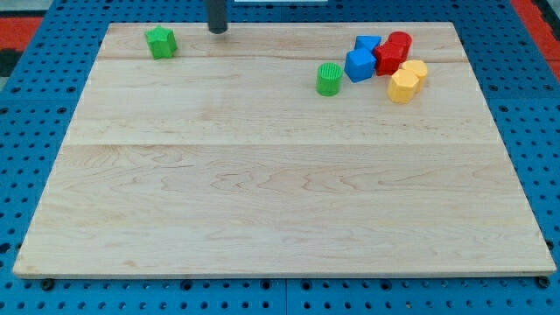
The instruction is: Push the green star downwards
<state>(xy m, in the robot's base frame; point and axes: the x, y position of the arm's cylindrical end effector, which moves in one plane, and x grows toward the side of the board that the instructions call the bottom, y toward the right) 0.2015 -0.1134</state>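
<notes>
The green star [161, 42] lies near the top left corner of the wooden board [280, 201]. My tip [217, 31] is at the board's top edge, to the right of the green star and a little above it, with a clear gap between them. A green cylinder [329, 79] stands right of centre near the top.
A cluster sits at the top right: a blue block [359, 65] with another blue block [367, 43] behind it, a red block [388, 58], a red cylinder [400, 41], and two yellow blocks [402, 87] [415, 71]. Blue pegboard surrounds the board.
</notes>
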